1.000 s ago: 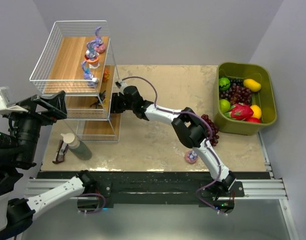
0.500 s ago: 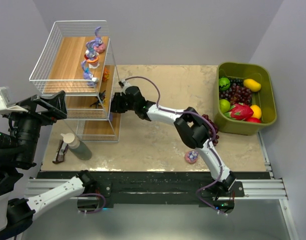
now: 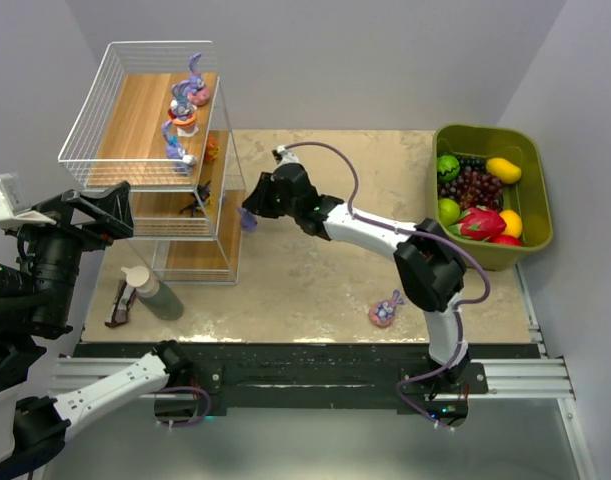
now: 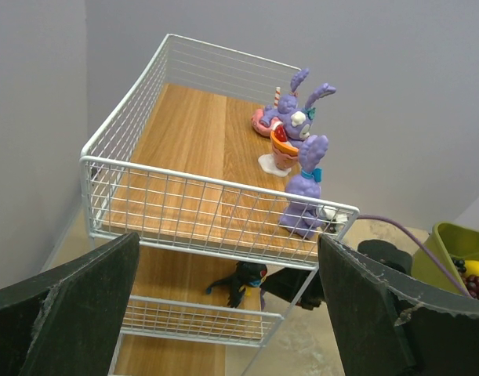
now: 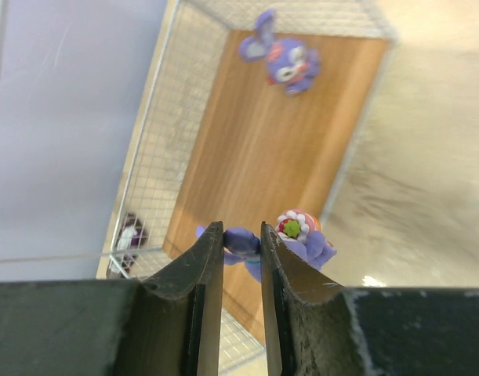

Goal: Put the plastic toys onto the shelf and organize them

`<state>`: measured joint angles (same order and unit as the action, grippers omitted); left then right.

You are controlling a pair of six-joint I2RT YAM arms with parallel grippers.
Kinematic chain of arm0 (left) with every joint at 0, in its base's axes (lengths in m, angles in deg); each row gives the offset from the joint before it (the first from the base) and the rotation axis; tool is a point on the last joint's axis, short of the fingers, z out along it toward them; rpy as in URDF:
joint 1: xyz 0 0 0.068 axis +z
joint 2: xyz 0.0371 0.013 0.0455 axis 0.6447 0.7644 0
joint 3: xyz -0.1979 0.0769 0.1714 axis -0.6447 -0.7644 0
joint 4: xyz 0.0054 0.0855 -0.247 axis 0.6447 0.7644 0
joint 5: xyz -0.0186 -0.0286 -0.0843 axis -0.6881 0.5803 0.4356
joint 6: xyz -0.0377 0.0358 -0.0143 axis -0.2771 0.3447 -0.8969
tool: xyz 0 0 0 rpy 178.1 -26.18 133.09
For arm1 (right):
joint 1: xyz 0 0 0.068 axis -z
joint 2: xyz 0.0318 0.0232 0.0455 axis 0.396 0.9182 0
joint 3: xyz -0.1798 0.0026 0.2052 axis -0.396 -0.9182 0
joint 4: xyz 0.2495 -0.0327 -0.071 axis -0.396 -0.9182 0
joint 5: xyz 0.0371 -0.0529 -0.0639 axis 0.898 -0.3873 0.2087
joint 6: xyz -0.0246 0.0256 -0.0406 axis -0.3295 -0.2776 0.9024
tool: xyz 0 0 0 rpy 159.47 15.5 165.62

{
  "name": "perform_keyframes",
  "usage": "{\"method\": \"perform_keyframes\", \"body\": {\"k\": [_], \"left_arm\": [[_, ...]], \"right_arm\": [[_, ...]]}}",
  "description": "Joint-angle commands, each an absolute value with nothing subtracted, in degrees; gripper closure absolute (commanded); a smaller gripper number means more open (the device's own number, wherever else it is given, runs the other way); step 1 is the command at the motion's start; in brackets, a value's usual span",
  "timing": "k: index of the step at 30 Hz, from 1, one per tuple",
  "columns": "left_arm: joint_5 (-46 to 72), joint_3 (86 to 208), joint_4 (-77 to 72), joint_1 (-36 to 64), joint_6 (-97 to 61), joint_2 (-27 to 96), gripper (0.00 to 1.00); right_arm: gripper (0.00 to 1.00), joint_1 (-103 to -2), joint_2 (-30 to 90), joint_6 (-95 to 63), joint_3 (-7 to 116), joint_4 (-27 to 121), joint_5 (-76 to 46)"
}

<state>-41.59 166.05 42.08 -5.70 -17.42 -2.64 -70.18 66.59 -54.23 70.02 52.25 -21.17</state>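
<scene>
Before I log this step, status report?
Left gripper open. Right gripper shut on purple bunny toy beside shelf. Pink-based toy lies on table. No obstruction seen.

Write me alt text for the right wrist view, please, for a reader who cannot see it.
The right gripper pinches a small purple bunny toy over the edge of the shelf, a wooden board fenced in white wire mesh. A second bunny figure sits farther along that board, and the beige table shows at right.
</scene>
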Motion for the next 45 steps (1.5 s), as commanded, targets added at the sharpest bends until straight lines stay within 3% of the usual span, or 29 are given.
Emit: {"method": "perform_keyframes", "body": {"k": [1, 14, 18, 19, 21, 22, 30, 38, 45], "left_arm": [[-41.5, 166.2, 40.8, -5.9, -17.3, -2.7, 0.01], [-39.8, 166.4, 41.1, -5.9, -17.4, -1.5, 0.00], [-39.6, 166.4, 41.1, -5.9, -17.4, -1.2, 0.01], [-39.6, 166.4, 41.2, -5.9, -17.4, -1.2, 0.00], [-39.5, 166.4, 41.2, -5.9, -17.4, -1.1, 0.01], [-39.6, 166.5, 41.1, -5.8, -17.4, -1.0, 0.01], [-39.3, 166.6, 40.6, -5.9, -17.3, -0.2, 0.01], [-38.9, 166.6, 40.8, -5.9, -18.4, -0.3, 0.00], [-38.8, 166.6, 40.7, -5.9, -18.7, -0.5, 0.00]], "right_arm": [[1.00, -69.8, 60.8, -56.6, 63.6, 50.8, -30.4], [0.96, -69.6, 58.3, -59.3, 49.8, 65.5, -37.0], [0.89, -69.6, 57.0, -60.9, 46.6, 67.2, -37.9], [0.78, -69.6, 56.7, -60.9, 45.7, 67.4, -37.8], [0.69, -69.6, 55.7, -61.2, 45.2, 66.8, -37.3], [0.59, -69.5, 55.4, -60.9, 44.8, 66.9, -36.5], [0.34, -69.5, 52.0, -56.4, 46.5, 62.4, -31.4], [0.32, -66.5, 56.6, -41.1, 59.6, 45.1, -21.0], [0.34, -62.2, 65.5, -21.1, 72.3, 35.5, -1.7]]}}
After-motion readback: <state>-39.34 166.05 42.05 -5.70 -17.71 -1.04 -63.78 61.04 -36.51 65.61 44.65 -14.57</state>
